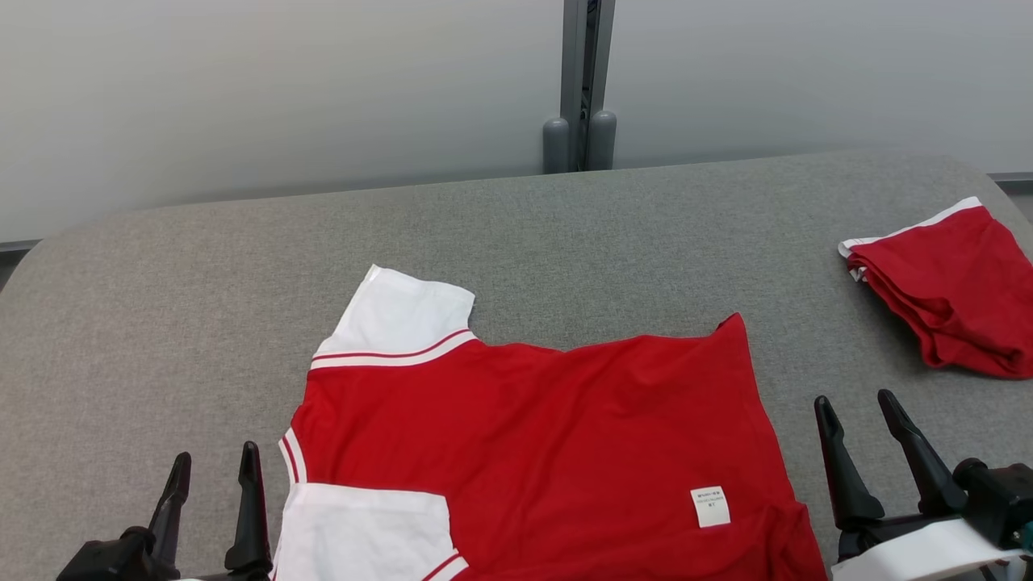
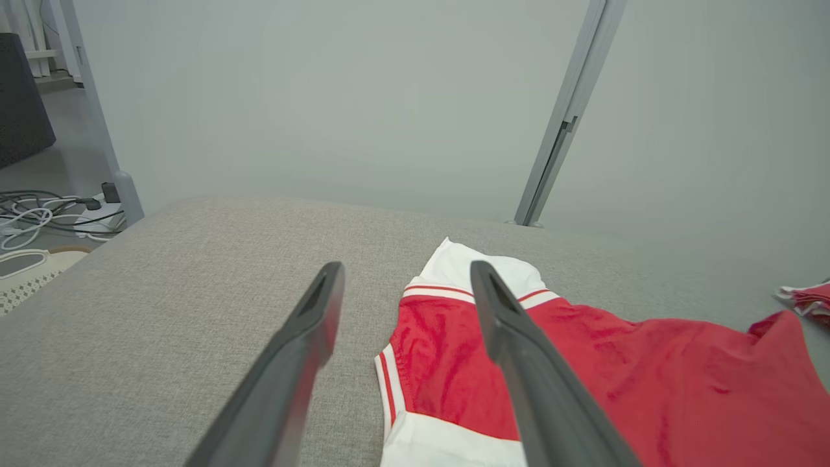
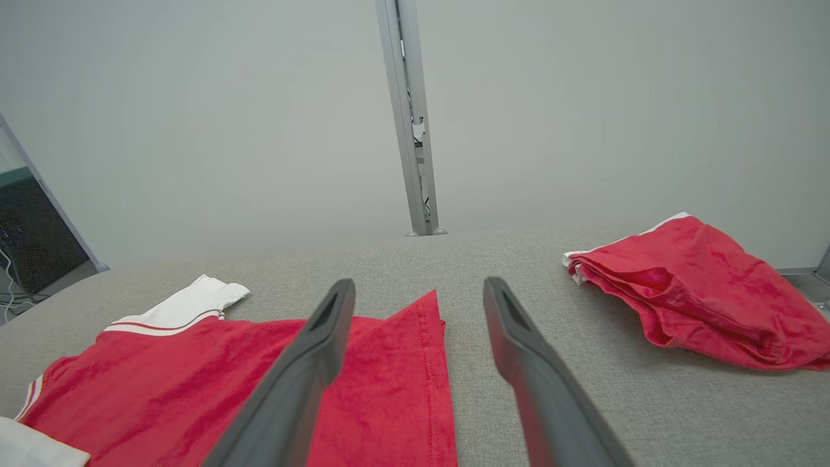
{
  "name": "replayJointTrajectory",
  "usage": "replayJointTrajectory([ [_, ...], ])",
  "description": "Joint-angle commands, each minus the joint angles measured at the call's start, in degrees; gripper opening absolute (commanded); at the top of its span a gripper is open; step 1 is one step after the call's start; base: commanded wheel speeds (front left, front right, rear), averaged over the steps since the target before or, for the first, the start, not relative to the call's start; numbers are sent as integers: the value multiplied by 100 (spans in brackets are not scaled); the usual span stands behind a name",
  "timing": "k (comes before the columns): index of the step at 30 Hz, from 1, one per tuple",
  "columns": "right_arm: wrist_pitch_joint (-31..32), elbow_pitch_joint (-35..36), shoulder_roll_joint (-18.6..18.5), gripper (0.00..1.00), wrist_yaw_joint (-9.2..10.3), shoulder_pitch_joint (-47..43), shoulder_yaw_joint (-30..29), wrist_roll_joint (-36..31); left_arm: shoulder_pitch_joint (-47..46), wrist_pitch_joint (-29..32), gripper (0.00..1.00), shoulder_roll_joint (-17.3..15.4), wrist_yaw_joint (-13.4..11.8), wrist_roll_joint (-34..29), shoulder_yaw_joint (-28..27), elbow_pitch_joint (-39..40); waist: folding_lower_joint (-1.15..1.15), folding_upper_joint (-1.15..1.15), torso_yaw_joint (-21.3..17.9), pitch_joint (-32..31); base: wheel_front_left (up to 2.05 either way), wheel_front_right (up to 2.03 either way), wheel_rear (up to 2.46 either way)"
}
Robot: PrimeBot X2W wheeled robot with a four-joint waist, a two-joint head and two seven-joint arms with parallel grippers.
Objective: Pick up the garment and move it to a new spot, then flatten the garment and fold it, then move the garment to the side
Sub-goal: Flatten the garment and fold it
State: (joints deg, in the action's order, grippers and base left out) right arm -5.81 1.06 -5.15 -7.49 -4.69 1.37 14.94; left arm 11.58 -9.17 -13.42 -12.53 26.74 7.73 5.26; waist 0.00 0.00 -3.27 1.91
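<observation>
Light is soft, even and fairly bright: the red shirt shows gentle shading in its wrinkles and a faint shadow hugs the folded red pile. The head view is sharp; the wrist views bow the edge of the grey table and tilt the grey post.

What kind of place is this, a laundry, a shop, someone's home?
Probably a lab or test bay, not a home: plain grey partition panels joined by a metal post, a grey cloth-covered table, and loose cables on the floor.
</observation>
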Motion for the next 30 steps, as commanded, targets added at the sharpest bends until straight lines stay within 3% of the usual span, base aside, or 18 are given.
replayJointTrajectory([
  [1,46,59,16,100,-1,20,-30,-33,-81,37,100,-55,-45,-52,-3,39,0,0,6,28,0,0,0],
  [8,97,171,66,100,-1,123,-92,-8,-574,238,100,-196,68,-123,90,75,0,0,51,293,0,0,0],
  [11,127,269,90,100,-1,243,-134,-26,-1235,516,100,-270,212,-139,218,-9,0,0,67,569,0,0,0],
  [14,156,410,103,100,-1,533,-116,-29,-2391,959,100,-378,521,-162,430,-408,0,0,7,1029,0,0,0],
  [22,101,562,113,100,-1,1013,-119,-45,-4643,1795,100,-236,1293,15,929,-2232,0,0,-151,1821,0,0,0],
  [30,67,588,140,100,-1,1261,-59,-20,-6018,2202,100,-94,1692,212,1047,-4295,0,0,-359,2251,0,0,0],
])
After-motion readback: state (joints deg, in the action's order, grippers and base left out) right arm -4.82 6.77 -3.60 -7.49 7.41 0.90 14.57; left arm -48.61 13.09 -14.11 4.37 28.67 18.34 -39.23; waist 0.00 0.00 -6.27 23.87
